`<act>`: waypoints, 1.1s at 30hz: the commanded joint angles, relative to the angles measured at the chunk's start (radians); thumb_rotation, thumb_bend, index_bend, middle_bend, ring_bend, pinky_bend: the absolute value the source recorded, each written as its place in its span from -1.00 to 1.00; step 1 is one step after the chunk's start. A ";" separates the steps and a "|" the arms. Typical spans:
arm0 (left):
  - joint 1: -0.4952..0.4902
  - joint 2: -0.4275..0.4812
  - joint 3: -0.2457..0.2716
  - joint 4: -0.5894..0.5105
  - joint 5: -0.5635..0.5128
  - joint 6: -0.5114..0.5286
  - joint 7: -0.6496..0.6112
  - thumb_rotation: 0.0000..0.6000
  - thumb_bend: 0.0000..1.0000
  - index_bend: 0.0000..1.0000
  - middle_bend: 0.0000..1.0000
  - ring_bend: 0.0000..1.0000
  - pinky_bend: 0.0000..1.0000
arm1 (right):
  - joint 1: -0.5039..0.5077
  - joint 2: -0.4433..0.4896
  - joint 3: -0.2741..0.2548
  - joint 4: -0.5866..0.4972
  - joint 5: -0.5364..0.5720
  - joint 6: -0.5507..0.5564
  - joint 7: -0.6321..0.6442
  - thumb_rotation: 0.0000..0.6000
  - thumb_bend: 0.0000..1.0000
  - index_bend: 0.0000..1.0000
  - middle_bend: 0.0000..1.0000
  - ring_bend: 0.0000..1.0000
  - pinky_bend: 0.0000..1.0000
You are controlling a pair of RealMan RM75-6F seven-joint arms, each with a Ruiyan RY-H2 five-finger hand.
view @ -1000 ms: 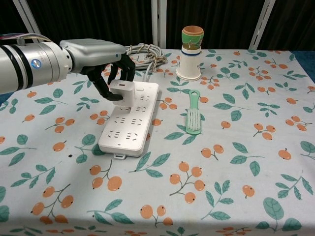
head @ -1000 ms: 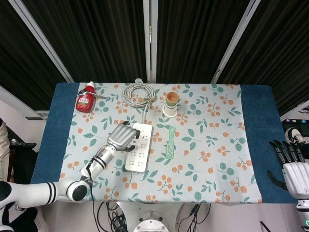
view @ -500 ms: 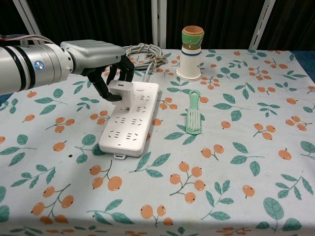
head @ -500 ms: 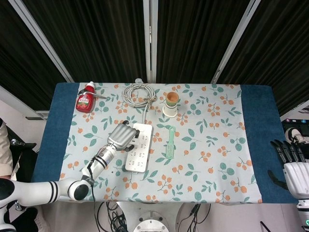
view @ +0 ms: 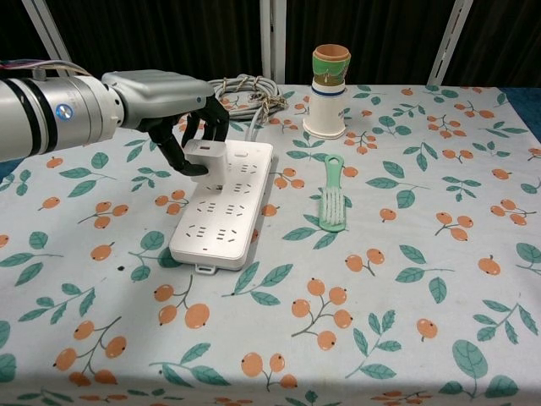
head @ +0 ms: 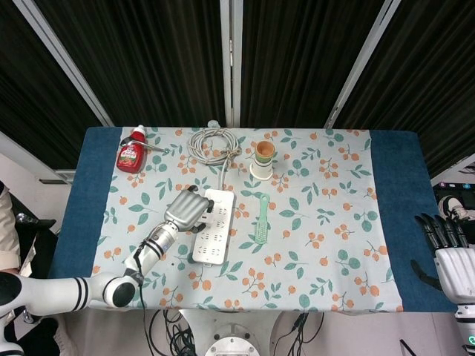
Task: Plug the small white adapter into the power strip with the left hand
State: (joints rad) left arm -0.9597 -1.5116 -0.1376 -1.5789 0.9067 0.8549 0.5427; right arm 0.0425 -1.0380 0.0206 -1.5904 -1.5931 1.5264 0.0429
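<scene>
One left hand [view: 173, 106] grips the adapter [view: 205, 156] on the power strip [view: 224, 205], green brush [view: 332, 199] nearby

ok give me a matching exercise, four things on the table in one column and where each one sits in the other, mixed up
Things
1. ketchup bottle
2. green brush
3. coiled cable
4. small white adapter

Places
A. held in the left hand on the power strip
B. far left corner of the cloth
C. beside the strip, on its right in view
D. behind the strip, left of the cups

Pairs: 1-B, 2-C, 3-D, 4-A
</scene>
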 commanded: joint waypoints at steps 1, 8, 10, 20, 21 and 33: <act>-0.002 0.001 0.003 -0.002 0.002 0.002 -0.001 1.00 -0.21 0.31 0.39 0.03 -0.59 | 0.000 0.000 0.000 -0.001 0.000 0.000 -0.001 1.00 -0.56 -1.00 -0.87 -1.00 -1.00; -0.008 0.005 0.009 -0.007 -0.007 0.009 0.005 1.00 -0.21 0.31 0.39 0.03 -0.59 | -0.001 0.000 0.001 -0.001 0.001 0.003 -0.002 1.00 -0.56 -1.00 -0.87 -1.00 -1.00; -0.010 0.004 0.012 -0.004 -0.009 0.010 0.007 1.00 -0.21 0.31 0.39 0.03 -0.59 | -0.002 0.000 0.000 -0.002 0.001 0.003 -0.003 1.00 -0.56 -1.00 -0.87 -1.00 -1.00; -0.019 0.010 0.021 0.002 -0.027 0.018 0.023 1.00 -0.21 0.31 0.38 0.03 -0.59 | -0.005 0.000 0.000 0.000 0.001 0.008 0.001 1.00 -0.56 -1.00 -0.87 -1.00 -1.00; -0.019 0.011 0.021 0.000 -0.027 0.020 0.024 1.00 -0.21 0.31 0.38 0.03 -0.59 | -0.005 0.000 0.000 0.001 0.001 0.008 0.001 1.00 -0.56 -1.00 -0.87 -1.00 -1.00; -0.031 0.013 0.032 0.000 -0.042 0.016 0.040 1.00 -0.20 0.31 0.38 0.03 -0.59 | -0.007 -0.001 0.001 0.000 0.002 0.011 0.001 1.00 -0.56 -1.00 -0.87 -1.00 -1.00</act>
State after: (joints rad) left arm -0.9898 -1.4990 -0.1060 -1.5793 0.8657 0.8721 0.5821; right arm 0.0356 -1.0387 0.0212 -1.5906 -1.5916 1.5370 0.0434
